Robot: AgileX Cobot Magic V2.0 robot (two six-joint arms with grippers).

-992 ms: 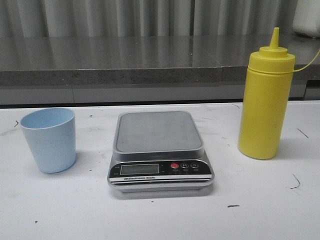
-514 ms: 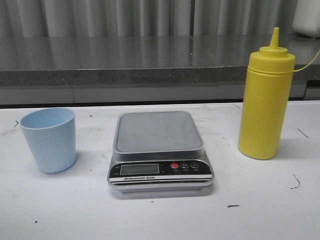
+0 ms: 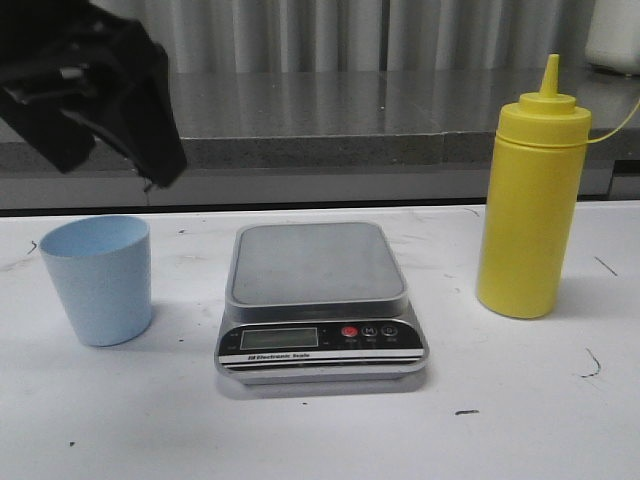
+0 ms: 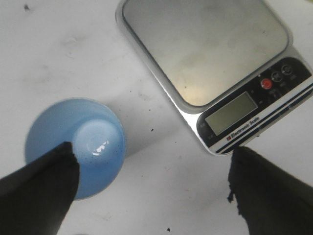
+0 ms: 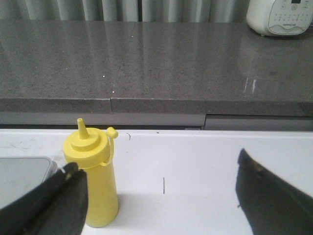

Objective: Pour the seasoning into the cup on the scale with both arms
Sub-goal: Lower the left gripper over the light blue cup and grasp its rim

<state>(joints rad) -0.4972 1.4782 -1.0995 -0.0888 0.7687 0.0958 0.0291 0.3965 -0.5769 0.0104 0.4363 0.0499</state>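
Note:
The pale blue cup (image 3: 100, 280) stands upright on the white table, left of the scale (image 3: 315, 265), whose platform is bare. The yellow seasoning bottle (image 3: 530, 200) stands upright to the scale's right. My left gripper (image 3: 110, 95) hangs high above the cup, blurred. In the left wrist view it (image 4: 151, 191) is open and empty; the cup (image 4: 73, 147) lies by one finger and the scale (image 4: 205, 49) beyond. My right gripper (image 5: 159, 203) is open and empty; the bottle (image 5: 95, 181) stands by its one finger (image 5: 49, 205). It is out of the front view.
A grey stone counter ledge (image 3: 300, 120) runs along the back of the table. A white appliance (image 5: 281, 17) sits on it at the far right. The white table (image 3: 320, 430) has a few dark marks.
My left arm has come into the front view at the top left, above the cup. The cup, scale and bottle have not moved.

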